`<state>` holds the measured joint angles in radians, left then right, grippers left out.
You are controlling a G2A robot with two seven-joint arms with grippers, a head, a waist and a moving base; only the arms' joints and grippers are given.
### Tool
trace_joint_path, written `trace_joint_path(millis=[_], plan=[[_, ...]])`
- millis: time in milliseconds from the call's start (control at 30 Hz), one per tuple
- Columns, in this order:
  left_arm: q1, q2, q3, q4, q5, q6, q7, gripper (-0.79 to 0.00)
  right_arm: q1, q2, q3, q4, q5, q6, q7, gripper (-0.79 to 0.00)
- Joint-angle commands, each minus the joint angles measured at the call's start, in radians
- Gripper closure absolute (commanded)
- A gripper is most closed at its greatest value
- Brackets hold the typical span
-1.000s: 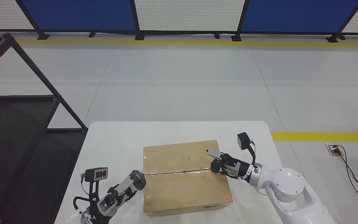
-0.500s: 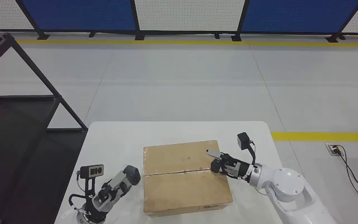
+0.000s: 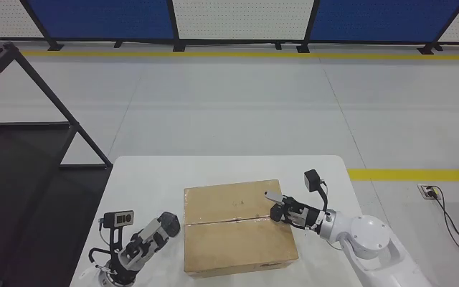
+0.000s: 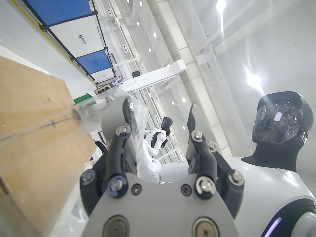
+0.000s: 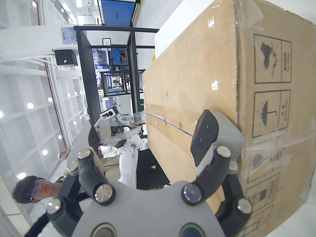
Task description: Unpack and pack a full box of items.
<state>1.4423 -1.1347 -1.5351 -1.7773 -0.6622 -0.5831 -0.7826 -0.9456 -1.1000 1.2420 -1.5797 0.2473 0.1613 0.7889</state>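
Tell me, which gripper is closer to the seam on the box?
Right. The right gripper hangs over one end of the seam on the box; the left gripper sits just off the box's opposite side.

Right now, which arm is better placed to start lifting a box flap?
Probably right: the right fingers, open, are at the seam's end on the box top. The left fingers sit beside the box, tape clinging.

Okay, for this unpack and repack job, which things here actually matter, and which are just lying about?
For the job:
cardboard box, flaps closed
clear tape strip trailing off its seam

Just lying about:
black metal rack on the floor
blue partition panels at the back
floor socket with its cable
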Motion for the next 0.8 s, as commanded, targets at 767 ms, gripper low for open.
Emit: trace_joint_path(millis=[767], plan=[[0.087,0.003,-0.123,0.008,-0.205,-0.008,-0.081,-0.579,0.000,0.000,0.000,0.000,0.000,0.000,0.000,-0.785]])
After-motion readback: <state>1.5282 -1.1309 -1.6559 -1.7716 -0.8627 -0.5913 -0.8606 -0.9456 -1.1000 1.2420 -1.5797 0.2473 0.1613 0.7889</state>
